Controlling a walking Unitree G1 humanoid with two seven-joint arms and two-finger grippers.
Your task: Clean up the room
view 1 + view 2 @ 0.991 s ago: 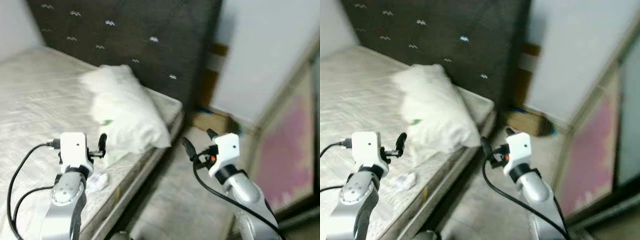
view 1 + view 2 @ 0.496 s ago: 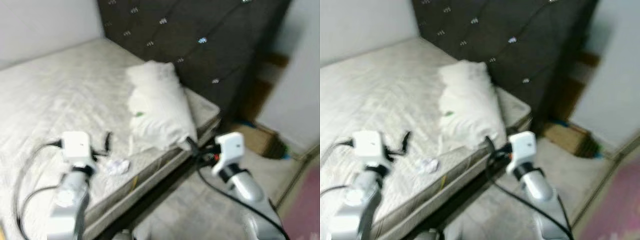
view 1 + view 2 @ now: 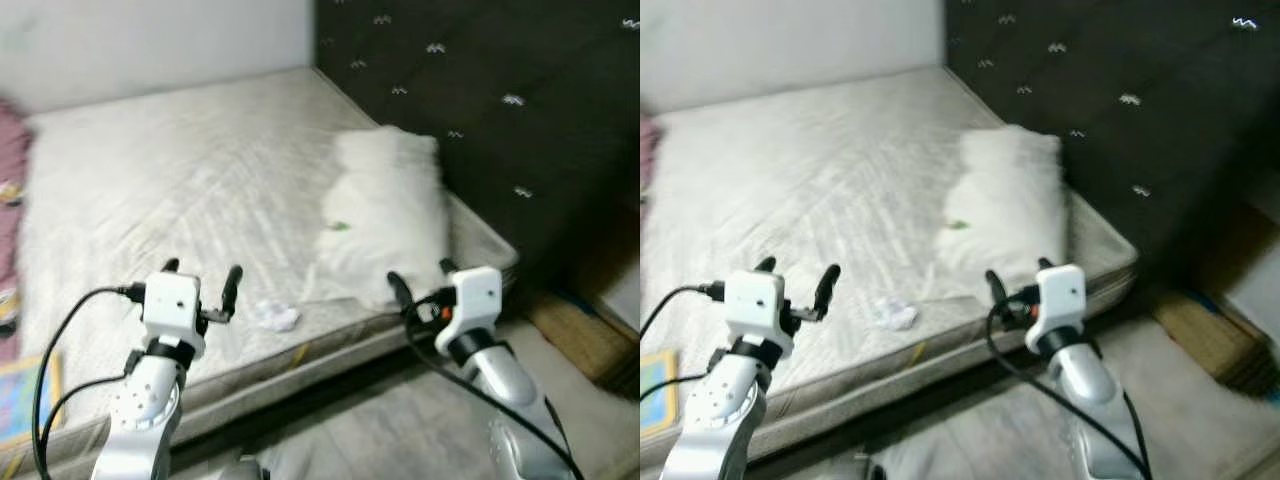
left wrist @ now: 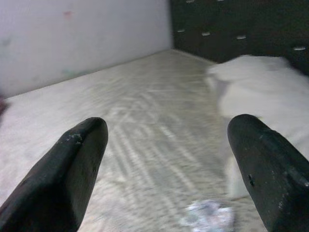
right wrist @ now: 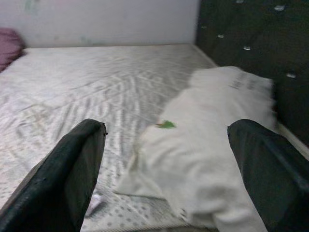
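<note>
So far little looks done: the bare mattress (image 3: 180, 180) carries a white pillow (image 3: 390, 215) at its far right by the headboard, and a crumpled wrapper (image 3: 273, 316) lies near the front edge. Left gripper (image 3: 200, 283) and right gripper (image 3: 417, 281) hover spread wide, both empty, the wrapper between them.

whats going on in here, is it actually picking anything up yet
Not yet. The robot stands at the side of a bare mattress, both arms raised toward it. The left gripper and right gripper are open and hold nothing. A crumpled scrap of paper lies near the mattress edge, between the grippers, and a white pillow with a small green bit on it rests against the dark headboard.
</note>
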